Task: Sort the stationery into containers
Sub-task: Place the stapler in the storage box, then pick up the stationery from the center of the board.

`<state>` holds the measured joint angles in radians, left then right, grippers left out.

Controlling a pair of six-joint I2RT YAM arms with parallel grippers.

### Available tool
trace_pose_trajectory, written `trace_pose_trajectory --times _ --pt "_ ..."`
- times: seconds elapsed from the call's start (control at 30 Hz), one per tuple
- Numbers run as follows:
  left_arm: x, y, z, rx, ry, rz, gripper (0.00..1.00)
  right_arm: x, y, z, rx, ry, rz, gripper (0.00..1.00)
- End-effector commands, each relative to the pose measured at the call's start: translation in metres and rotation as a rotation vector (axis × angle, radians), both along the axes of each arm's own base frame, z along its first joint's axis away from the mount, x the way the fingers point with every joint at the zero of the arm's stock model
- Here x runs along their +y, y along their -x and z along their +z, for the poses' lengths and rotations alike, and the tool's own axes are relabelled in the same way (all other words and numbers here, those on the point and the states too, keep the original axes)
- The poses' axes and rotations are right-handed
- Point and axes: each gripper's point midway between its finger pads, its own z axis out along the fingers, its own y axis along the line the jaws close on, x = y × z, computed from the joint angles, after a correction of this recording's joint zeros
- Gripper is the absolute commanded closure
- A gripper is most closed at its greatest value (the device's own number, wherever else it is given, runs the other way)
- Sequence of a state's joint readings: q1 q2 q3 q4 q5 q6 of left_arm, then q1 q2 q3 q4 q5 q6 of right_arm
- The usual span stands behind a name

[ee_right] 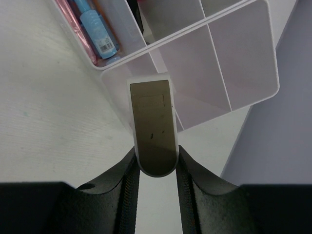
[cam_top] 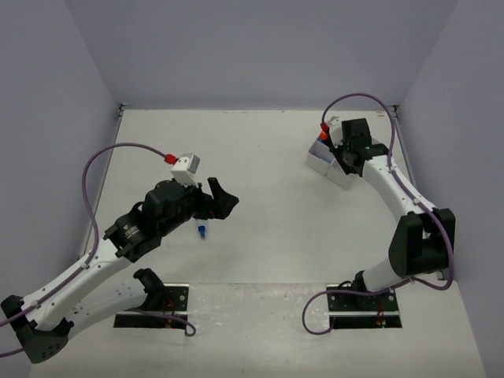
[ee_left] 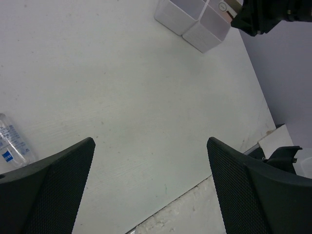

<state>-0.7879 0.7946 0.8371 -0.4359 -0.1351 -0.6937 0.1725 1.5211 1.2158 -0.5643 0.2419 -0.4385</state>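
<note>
Well, on the left, the left gripper (ee_left: 149,146) hangs released above the desk (cam_top: 276,220), grasping nothing. Just beside it lies a small clear tube (ee_left: 10,144) with a blue label, well apart from the tray. It looks light, slick and apt to roll, so I'd pinch it across its middle. Over right, the right gripper (ee_right: 155,156) is clenched on a flat white-rimmed piece (ee_right: 152,122), stiff-looking, at a corner of the white tray (ee_right: 243,63), where a blue marker (ee_right: 95,29) already lies.
</note>
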Motion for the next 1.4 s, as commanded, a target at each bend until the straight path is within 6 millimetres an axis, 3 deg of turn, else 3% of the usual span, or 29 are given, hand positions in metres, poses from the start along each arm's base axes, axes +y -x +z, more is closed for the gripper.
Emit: trace_pose_trajectory --times 0.0,0.33,0.43,0.53,0.77,0.8,0.83,0.87,0.97,1.07,1.17,1.3,1.37 --pt "0.009 0.008 -0.003 -0.047 -0.064 -0.043 0.01 -0.01 -0.012 0.004 0.038 0.088 0.059 1.0" --pt "0.018 0.008 -0.002 -0.067 -0.091 -0.027 0.01 -0.021 -0.013 -0.027 0.126 0.131 0.014 1.0" --pt "0.018 0.009 -0.003 -0.069 -0.097 -0.031 0.01 -0.026 -0.016 -0.029 0.128 0.149 -0.013 0.94" --pt "0.021 0.008 -0.003 -0.071 -0.104 -0.02 0.01 -0.025 -0.019 -0.024 0.115 0.138 -0.017 0.78" --pt "0.028 0.002 -0.011 -0.044 -0.13 0.039 0.0 -0.019 -0.015 -0.019 0.114 0.108 0.0 0.51" --pt "0.029 0.001 -0.013 -0.038 -0.137 0.049 0.0 -0.018 -0.015 -0.018 0.114 0.104 0.001 0.33" --pt "0.03 -0.001 -0.015 -0.035 -0.147 0.06 0.0 -0.018 -0.015 -0.017 0.113 0.102 0.001 0.09" --pt "0.032 -0.002 -0.018 -0.026 -0.157 0.075 0.0 -0.018 -0.014 -0.016 0.115 0.1 0.002 0.01" --pt "0.038 -0.007 -0.029 0.008 -0.184 0.128 0.0 -0.015 -0.013 -0.01 0.106 0.078 0.002 0.01" --pt "0.051 -0.015 -0.043 0.051 -0.21 0.248 0.0 -0.002 -0.011 0.013 0.059 0.017 0.005 0.01" --pt "0.065 -0.023 -0.061 0.121 -0.227 0.389 0.0 0.012 -0.006 0.055 -0.059 -0.044 -0.004 0.01" --pt "0.092 -0.036 -0.092 0.221 -0.292 0.56 0.0 0.053 0.014 0.112 -0.254 -0.13 0.019 0.01" --pt "0.106 -0.042 -0.104 0.266 -0.307 0.623 0.0 0.069 0.023 0.127 -0.335 -0.196 -0.007 0.01"
